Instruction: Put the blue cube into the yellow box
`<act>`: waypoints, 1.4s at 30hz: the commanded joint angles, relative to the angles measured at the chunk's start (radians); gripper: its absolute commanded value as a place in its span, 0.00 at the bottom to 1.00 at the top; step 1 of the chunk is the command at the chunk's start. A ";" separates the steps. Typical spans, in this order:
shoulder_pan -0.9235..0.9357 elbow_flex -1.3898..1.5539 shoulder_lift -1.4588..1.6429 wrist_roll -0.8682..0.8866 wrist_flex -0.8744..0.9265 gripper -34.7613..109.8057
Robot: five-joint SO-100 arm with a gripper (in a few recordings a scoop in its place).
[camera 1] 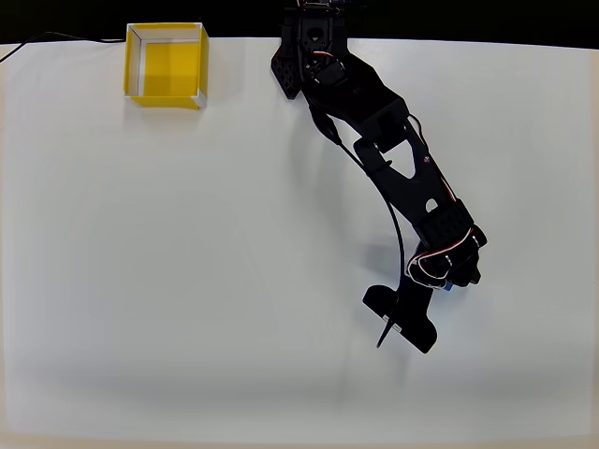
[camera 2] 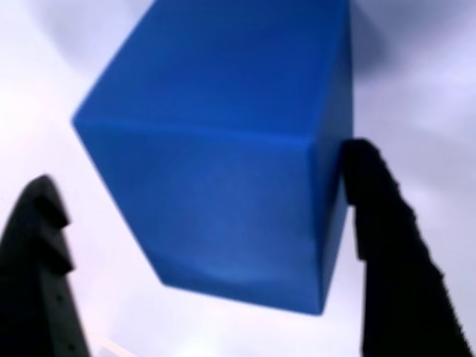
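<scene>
The blue cube [camera 2: 223,163] looms large in the wrist view, tilted, between my two black fingers. The right finger [camera 2: 379,223] touches the cube's right face. The left finger [camera 2: 37,253] stands apart from it, with a strip of white table between them. My gripper [camera 2: 199,163] is open around the cube. In the overhead view the black arm reaches down to the right, and the gripper [camera 1: 457,276] points down at the table. Only a sliver of the blue cube [camera 1: 450,286] shows under it. The yellow box [camera 1: 167,65] stands at the far left edge of the table, a long way from the gripper.
The white table [camera 1: 187,281] runs wide to the left and front of the arm. The arm's base [camera 1: 314,47] sits at the back edge, right of the box. A black cable [camera 1: 56,37] trails off at the back left corner.
</scene>
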 commanded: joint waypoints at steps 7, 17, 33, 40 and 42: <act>-0.028 -0.091 0.035 -0.100 0.029 0.38; 0.035 -0.034 0.078 -0.207 0.035 0.35; 0.383 0.086 0.489 -0.517 0.094 0.34; 0.560 0.258 0.644 -0.638 0.051 0.34; 0.607 0.321 0.687 -0.667 0.035 0.34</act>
